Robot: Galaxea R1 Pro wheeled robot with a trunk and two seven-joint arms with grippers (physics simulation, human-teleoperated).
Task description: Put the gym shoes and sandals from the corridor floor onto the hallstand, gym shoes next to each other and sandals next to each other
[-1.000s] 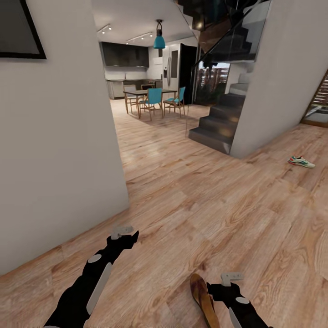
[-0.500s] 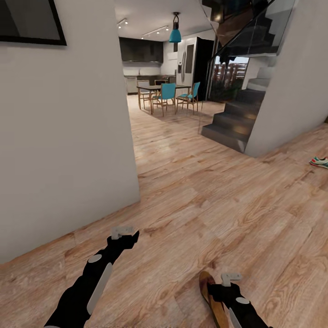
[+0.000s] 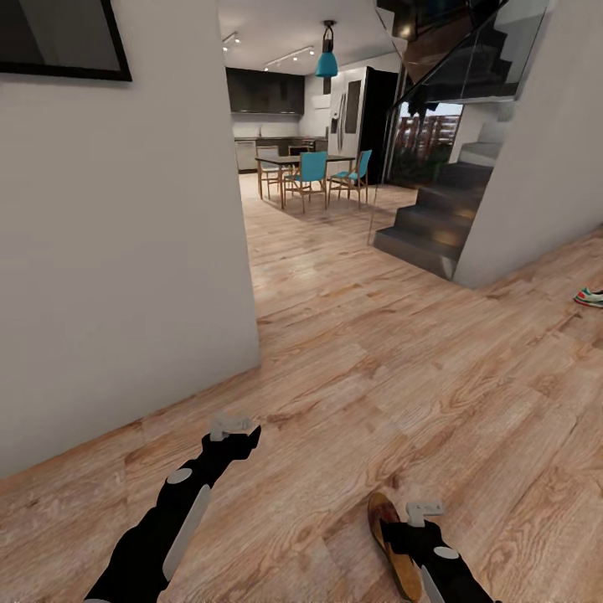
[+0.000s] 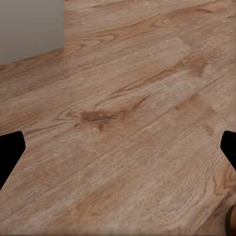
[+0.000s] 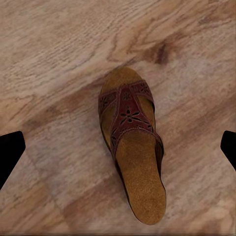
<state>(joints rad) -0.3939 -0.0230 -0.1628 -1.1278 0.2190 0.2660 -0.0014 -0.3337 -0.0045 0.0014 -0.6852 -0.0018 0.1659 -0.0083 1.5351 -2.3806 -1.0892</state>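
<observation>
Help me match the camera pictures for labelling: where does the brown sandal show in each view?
Head view: sandal at the bottom edge, right of centre, on the wood floor just beside the right end effector.
Right wrist view: sandal in the middle, lying flat, strap up.
Left wrist view: I cannot identify it; a dark sliver sits at one corner.
Shared landmark: the wood floor planks.

My left arm is glossy black, with a long pale grey panel along its side and a round grey disc nearer the wrist. Its left claw ends in small light grey angular pieces. My right arm has the same black shell, grey disc and grey strip, and the right claw is tipped in light grey. In both wrist views, I see black finger tips at the frame's edges.
</observation>
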